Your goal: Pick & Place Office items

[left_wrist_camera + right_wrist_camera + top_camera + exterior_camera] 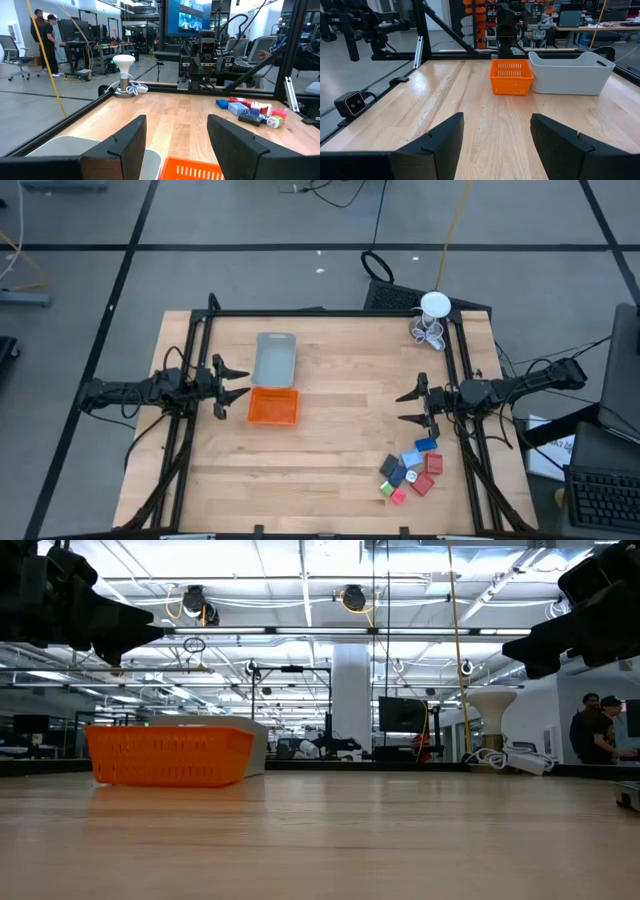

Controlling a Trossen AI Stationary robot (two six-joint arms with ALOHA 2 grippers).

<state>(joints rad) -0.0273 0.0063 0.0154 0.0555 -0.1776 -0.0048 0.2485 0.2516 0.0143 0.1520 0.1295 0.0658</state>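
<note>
The office items [411, 470] lie in a cluster of several small blue, red, black, green, pink and white pieces near the table's near right corner; the left wrist view shows the office items [251, 112] too. My left gripper [237, 380] hovers open at the table's left side, just left of the orange tray [273, 407] and grey tray [275, 360]. My right gripper [408, 407] hovers open at the right side, above and beyond the cluster. In the wrist views, the left gripper [176, 132] and right gripper [496, 131] show open fingers with nothing between them.
The orange tray [510, 76] and grey tray [570, 73] sit side by side left of centre. A white round thing with wire loops [432, 320] stands at the far right corner. Black frame rails [455, 370] run along both sides. Bare wood lies between the trays and the cluster. People stand in the room beyond.
</note>
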